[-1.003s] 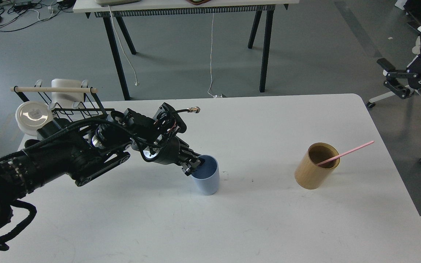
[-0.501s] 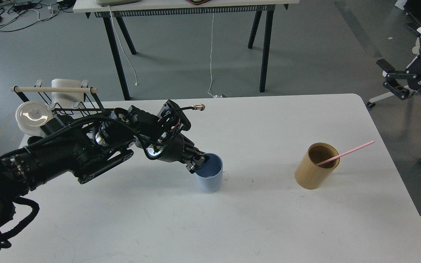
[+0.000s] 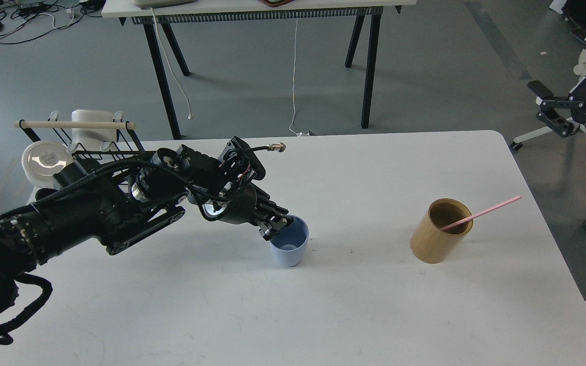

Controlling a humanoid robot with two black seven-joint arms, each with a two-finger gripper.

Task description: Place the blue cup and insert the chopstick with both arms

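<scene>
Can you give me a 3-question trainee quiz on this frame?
1. True or false: the pink chopstick lies flat on the white table.
2. What is opening at the near-left rim of the light blue plastic cup? A) left end effector B) right end effector C) nothing
3. Fill in: the chopstick leans in the ___ cylindrical holder.

Key:
1. False; it stands tilted inside the holder.
2. A; the right end effector hangs off the table's right edge, fingers open.
3. Tan bamboo.

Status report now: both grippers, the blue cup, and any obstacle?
Left gripper opening at blue cup rim, cup upright on table. Right gripper open, off table. Pink chopstick in bamboo holder. No obstacle.
</scene>
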